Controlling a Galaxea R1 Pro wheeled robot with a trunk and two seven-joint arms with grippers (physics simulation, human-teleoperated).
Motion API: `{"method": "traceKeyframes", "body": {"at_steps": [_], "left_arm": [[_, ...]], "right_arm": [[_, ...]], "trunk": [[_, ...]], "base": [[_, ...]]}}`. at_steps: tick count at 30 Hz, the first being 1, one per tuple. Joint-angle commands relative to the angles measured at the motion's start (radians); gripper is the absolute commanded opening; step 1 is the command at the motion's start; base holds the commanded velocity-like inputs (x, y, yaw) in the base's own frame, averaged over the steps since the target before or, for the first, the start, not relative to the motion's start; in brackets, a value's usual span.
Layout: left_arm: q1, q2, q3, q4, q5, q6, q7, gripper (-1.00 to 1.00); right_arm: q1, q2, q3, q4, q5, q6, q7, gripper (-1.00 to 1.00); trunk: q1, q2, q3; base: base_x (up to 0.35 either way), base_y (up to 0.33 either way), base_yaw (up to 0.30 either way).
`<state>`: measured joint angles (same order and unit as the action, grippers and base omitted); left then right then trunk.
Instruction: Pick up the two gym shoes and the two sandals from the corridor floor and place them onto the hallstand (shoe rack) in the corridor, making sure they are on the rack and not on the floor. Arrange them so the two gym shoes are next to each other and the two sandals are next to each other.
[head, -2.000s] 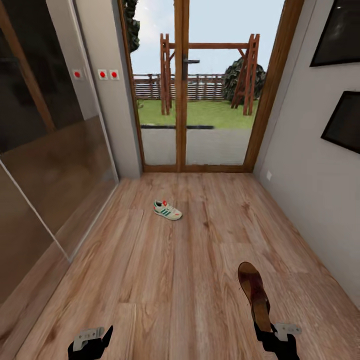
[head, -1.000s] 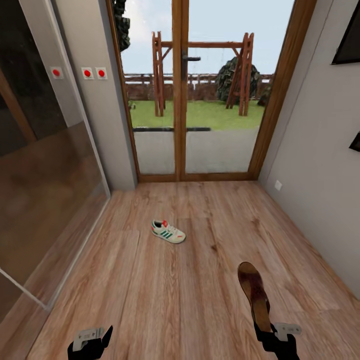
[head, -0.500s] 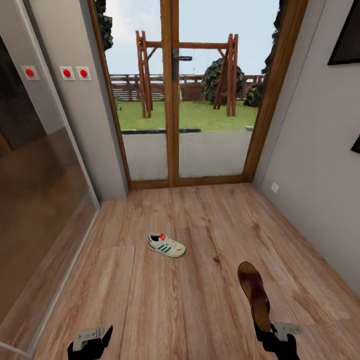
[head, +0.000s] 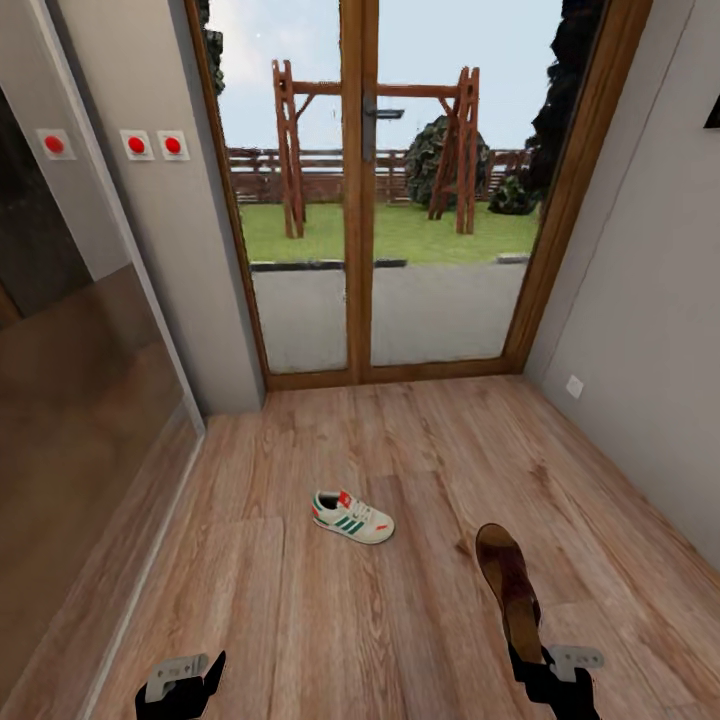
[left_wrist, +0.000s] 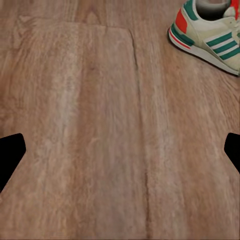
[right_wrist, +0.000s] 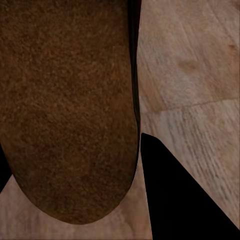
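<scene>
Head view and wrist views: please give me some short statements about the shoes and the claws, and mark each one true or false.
1. The right claw holds a brown sandal. True.
2. The sneaker stands on a shelf. False: it lies on the wooden floor.
3. The left claw is open and holds nothing. True.
4. The sneaker has blue stripes. False: they are green, with a red heel accent.
5. Two sneakers lie side by side. False: one sneaker is visible.

Cream gym shoe upright on floor, brown sandal raised
</scene>
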<state>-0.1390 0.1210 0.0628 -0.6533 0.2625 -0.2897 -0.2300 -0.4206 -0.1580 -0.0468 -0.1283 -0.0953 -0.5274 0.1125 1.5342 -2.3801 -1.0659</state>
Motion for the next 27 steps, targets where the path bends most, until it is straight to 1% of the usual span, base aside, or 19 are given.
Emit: {"method": "traceKeyframes", "body": {"at_steps": [1, 17, 27], "left_arm": [[-0.001, 0.0, 0.002, 0.001, 0.01, 0.0, -0.009, 1.0], [-0.001, 0.0, 0.002, 0.001, 0.01, 0.0, -0.009, 1.0], [-0.001, 0.0, 0.002, 0.001, 0.01, 0.0, -0.009, 1.0]], "right_arm": [[-0.001, 0.0, -0.005, 0.001, -0.014, -0.002, 0.012, -1.0], [-0.001, 0.0, -0.005, 0.001, -0.015, -0.002, 0.012, -1.0], [-0.001, 0.0, -0.005, 0.001, -0.015, -0.002, 0.012, -1.0]], "trunk": [[0.0, 0.0, 0.0], [0.0, 0.0, 0.014], [0.0, 0.0, 0.023]], "base": [[0.283, 0.233, -0.123], [0.276, 0.224, -0.232], [0.041, 0.027, -0.248]]}}
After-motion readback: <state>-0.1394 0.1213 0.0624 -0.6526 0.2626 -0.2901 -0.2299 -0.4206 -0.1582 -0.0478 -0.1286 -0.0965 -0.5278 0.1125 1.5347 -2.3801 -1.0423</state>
